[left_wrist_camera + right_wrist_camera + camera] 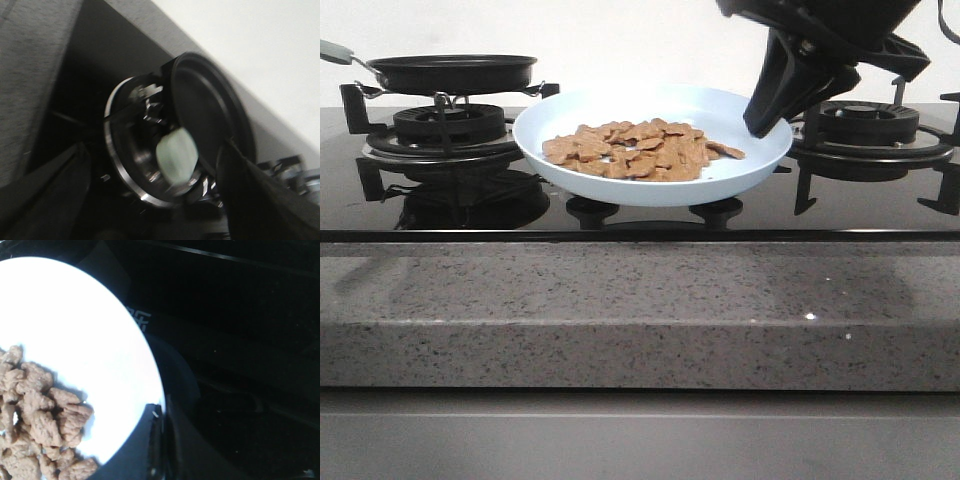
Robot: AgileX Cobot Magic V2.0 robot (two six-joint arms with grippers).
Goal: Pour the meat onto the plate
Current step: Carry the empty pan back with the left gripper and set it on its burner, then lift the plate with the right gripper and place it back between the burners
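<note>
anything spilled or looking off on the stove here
Nothing spilled: the meat all lies inside the plate. The one oddity is that the plate is held at its rim by the right gripper.

Black glass-topped gas stove [640,215] is the landmark. On its left burner [448,125], a black round frying pan [452,72] sits on the black metal grate, grey handle [335,51] pointing off the stove's left side. On the stove's right side, a second black burner with grate [870,125]. Two black round knobs [592,210] at the stove's front centre. Speckled grey stone countertop [640,315] runs along the stove's front edge. Plain white wall [620,40] behind the stove.
</note>
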